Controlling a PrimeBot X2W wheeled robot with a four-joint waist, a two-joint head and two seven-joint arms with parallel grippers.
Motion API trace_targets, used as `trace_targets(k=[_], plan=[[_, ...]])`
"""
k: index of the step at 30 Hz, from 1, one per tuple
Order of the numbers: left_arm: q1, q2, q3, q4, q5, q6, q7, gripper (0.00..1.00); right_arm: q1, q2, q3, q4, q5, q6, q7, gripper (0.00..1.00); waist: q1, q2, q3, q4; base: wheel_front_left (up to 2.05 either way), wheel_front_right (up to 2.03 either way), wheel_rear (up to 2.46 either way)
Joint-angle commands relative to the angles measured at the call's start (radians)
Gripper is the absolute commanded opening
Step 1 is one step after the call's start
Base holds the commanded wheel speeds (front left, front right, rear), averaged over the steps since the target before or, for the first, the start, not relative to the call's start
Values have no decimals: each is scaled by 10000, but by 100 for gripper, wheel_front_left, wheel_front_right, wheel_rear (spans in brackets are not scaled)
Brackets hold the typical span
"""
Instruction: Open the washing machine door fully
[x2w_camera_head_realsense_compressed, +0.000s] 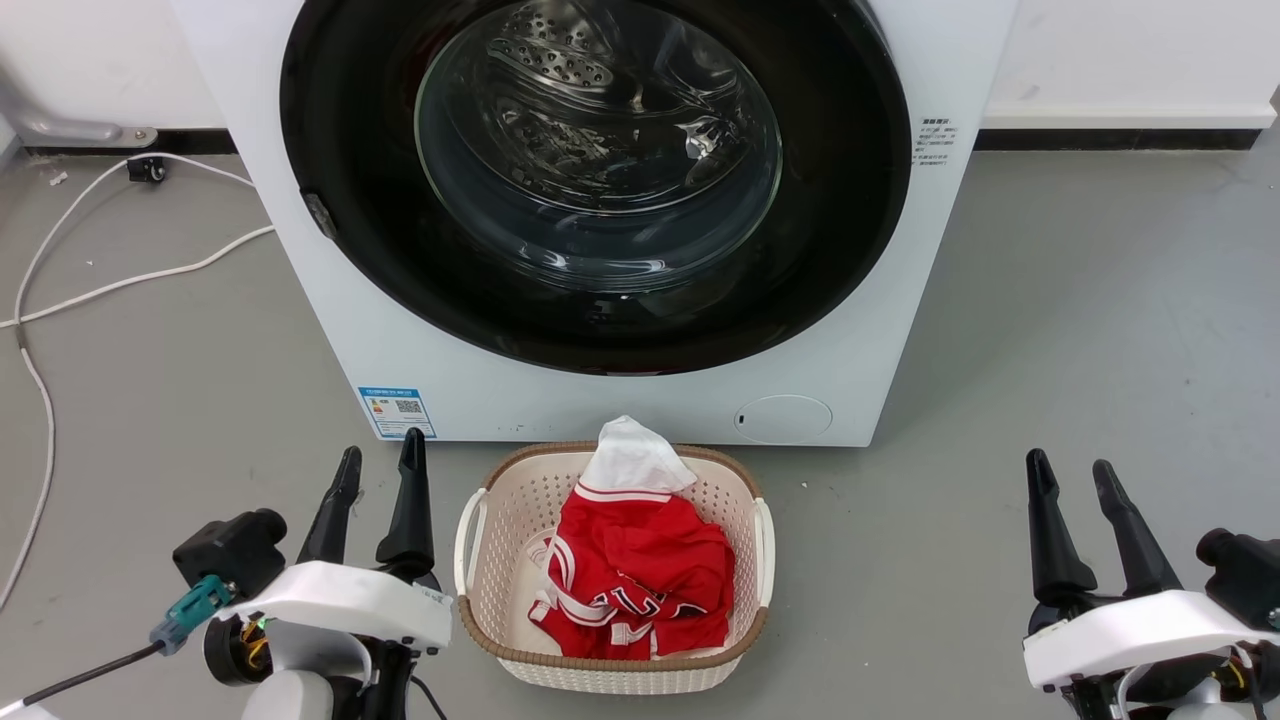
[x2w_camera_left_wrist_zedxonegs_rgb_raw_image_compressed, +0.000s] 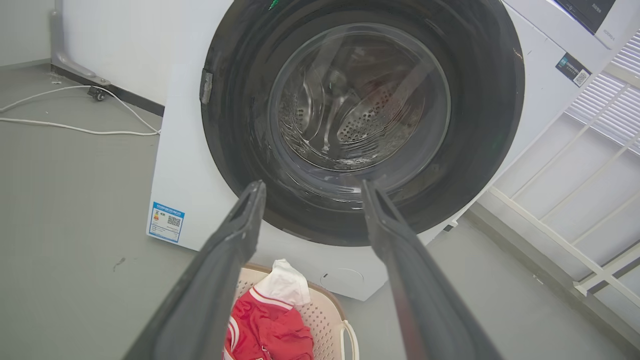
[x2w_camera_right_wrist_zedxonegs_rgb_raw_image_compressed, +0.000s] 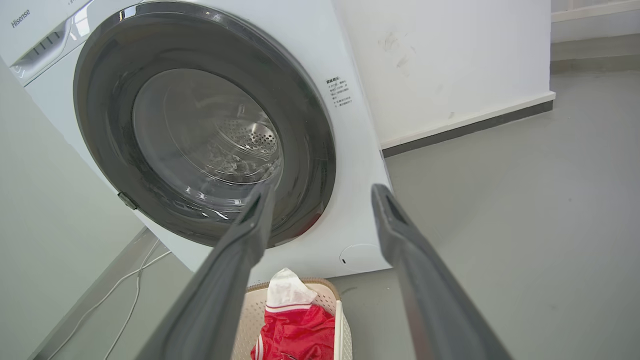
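Left claw and right claw hung wide, empty, short of the shut glossy black round door of the white washing machine: apparently poised before approach.

Light: bright, even, diffuse.
Glare: pale streaks on the washing machine door.
Wrist views: bowed edges, fingers soft.

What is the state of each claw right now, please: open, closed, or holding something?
Left claw: open, holding nothing.
Right claw: open, holding nothing.
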Motion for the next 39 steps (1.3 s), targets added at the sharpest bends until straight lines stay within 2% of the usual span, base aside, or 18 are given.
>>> trace_targets(k=[1, 15, 39], plan=[[-264, 84, -65, -25, 337, 20, -113, 100, 4, 4, 37, -148, -390, 0, -93, 100, 0, -1, 0, 7, 0, 0, 0], [-410, 198, -449, 294, 1869, 104, -462, 100, -18, 14, 8, -20, -2018, -1, -220, 100, 0, -1, 43, 73, 0, 0, 0], [-601, 300, -794, 772, 3755, 326, -951, 100, 336, 30, -86, -451, -3765, -1, -326, 100, 0, -1, 72, 145, 0, 0, 0]])
